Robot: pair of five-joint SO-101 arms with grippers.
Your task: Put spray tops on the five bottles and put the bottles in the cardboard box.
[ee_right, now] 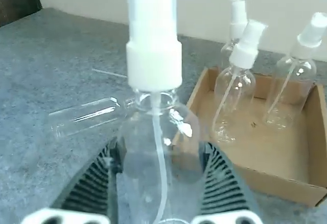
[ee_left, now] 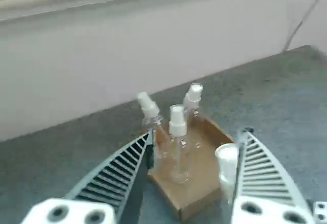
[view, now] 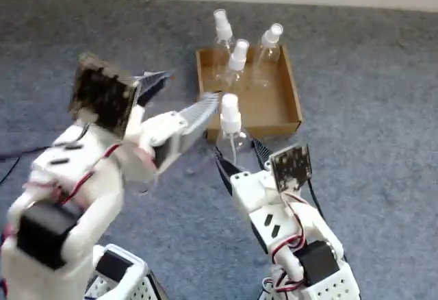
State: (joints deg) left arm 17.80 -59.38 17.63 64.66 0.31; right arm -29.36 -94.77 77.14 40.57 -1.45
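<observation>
Brown cardboard box (view: 274,108) sits upper centre of high view, on grey carpet-like surface (view: 369,74). Three clear plastic bottles with white spray tops (view: 237,57) standing inside it, all plain see-through.

Fourth capped bottle (view: 231,125) upright just in front of box's near wall, right gripper (ee_right: 161,178) clamped round its body.

Left gripper (ee_left: 196,137) fingers (ee_left: 117,173) spread wide, that bottle's white top right beside one of them.

Right wrist view, middle left: topless clear bottle (ee_right: 87,115) lying on its side on surface.

Grey carpeted bench (view: 369,74): cardboard box (view: 280,127) sits on it, a clear bottle (ee_right: 87,115) lies on its side nearby.
</observation>
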